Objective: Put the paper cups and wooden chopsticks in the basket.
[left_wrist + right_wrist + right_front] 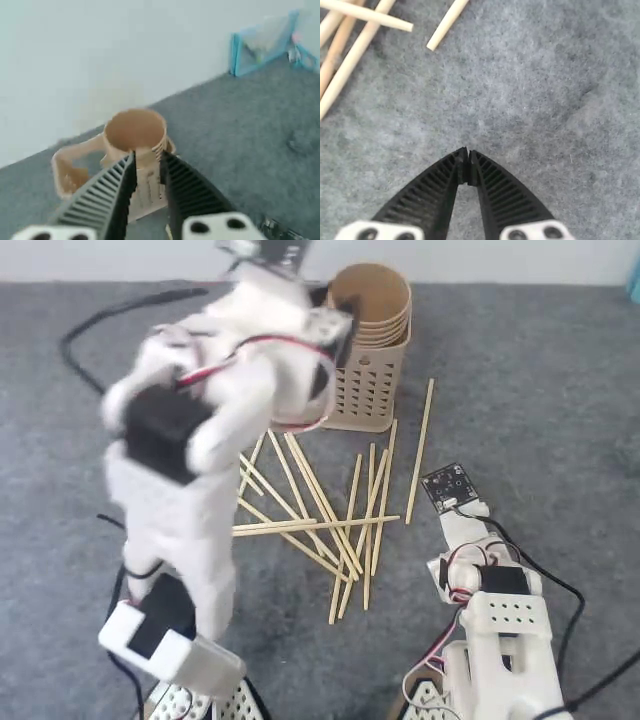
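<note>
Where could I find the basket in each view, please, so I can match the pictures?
High view: basket at top centre, behind the raised arm, holding stacked cups.
Left wrist view: basket just beyond the left claw.
Right wrist view: carpet and chopsticks ahead of the right claw.
Shared landmark: the grey carpet.

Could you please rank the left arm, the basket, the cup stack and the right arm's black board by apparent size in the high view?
1. left arm: largest, though it is nearest the camera, which inflates it.
2. basket and cup stack: look about alike, so not ranked.
3. black board: smallest.
</note>
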Available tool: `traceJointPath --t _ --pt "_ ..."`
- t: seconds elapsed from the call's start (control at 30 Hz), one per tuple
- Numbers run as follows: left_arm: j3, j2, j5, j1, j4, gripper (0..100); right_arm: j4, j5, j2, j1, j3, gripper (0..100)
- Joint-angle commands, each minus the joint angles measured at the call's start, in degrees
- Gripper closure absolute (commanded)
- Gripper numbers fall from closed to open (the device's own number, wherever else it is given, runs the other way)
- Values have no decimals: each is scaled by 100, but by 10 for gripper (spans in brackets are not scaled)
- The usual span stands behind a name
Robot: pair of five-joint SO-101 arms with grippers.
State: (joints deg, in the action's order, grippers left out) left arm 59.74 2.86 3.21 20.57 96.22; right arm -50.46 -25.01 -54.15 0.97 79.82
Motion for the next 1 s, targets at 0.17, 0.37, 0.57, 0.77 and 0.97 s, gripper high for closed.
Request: traceJointPath --t 0.17,0.37,0.57,0.77,0.97 --pt "-875 -818 -9 -2004 457 987 66 -62 -163 -4 -62 991" --pt "-4154 -2321 9 -3086 193 987 66 -26 -163 13 -35 991" --pt "-7952 -3921 -18 -3622 -1952 987 57 -18 -163 -13 -35 991" --pt "-11090 -5037 -176 -4396 -3947 985 -92 440 -101 -127 -281 991" --pt "-12804 -4897 -712 -4563 -5415 985 -338 510 -84 -295 -958 991"
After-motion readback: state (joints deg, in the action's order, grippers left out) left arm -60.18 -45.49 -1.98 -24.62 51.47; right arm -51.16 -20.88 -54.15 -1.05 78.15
